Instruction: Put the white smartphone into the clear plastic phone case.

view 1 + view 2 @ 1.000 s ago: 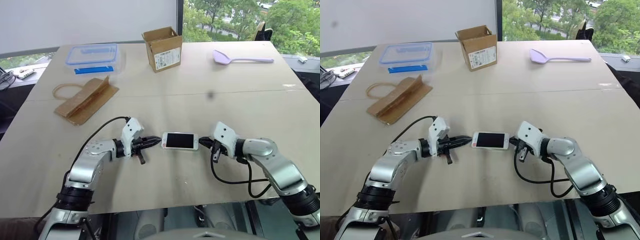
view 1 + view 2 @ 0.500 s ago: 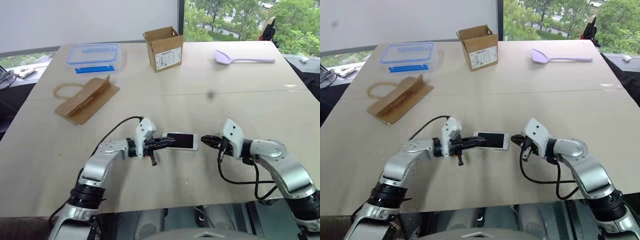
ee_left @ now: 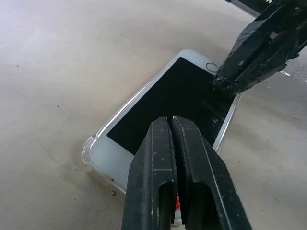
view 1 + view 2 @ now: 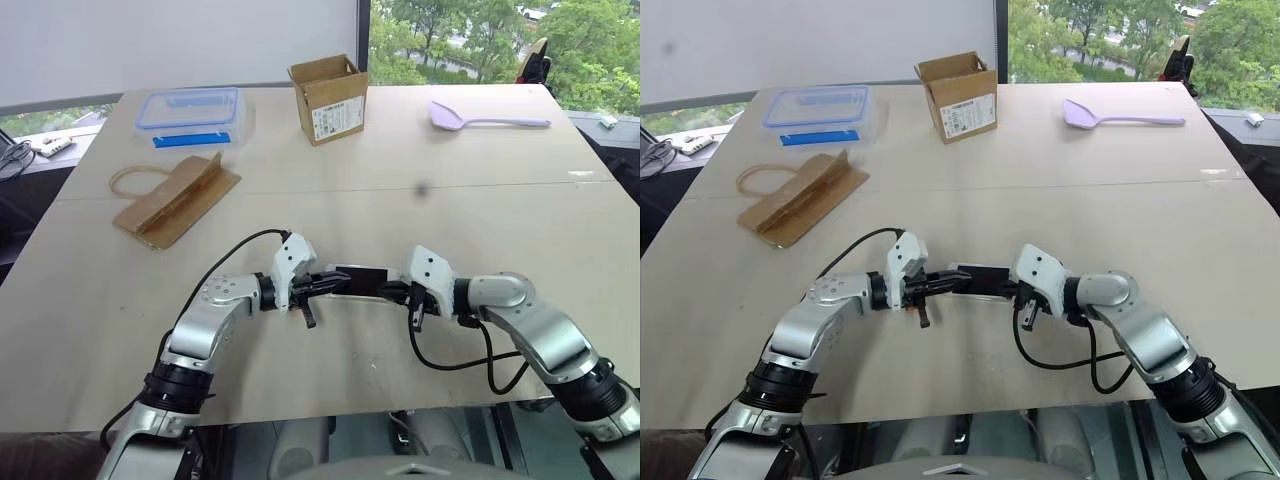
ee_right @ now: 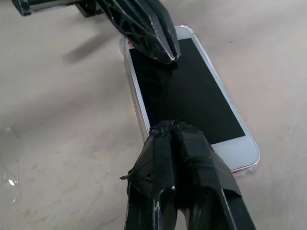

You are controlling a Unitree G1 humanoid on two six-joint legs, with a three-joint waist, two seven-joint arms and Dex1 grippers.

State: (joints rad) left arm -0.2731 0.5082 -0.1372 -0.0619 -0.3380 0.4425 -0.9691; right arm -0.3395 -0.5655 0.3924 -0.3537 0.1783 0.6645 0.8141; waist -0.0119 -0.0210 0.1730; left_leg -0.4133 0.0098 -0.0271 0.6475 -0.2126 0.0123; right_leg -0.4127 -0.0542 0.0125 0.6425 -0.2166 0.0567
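Lying between both closed fingers (image 3: 165, 143), white smartphone (image 3: 177, 96) in case

Both arms reach forward and bend inward at the elbows, forearms angled toward each other low over the worktop (image 4: 480, 210), wrists nearly facing. The left pincer (image 4: 340, 284) points in from the left, tilted slightly downward, its two black fingers (image 3: 177, 158) pressed flat together with no gap between them. The right pincer (image 4: 385, 290) points in from the right at a steeper downward tilt, its tape-wrapped black fingers (image 5: 175, 148) likewise closed tight against each other. The two closed tips come close, aimed at one another from opposite sides. A black cable loops from each white wrist housing back along its silver forearm.
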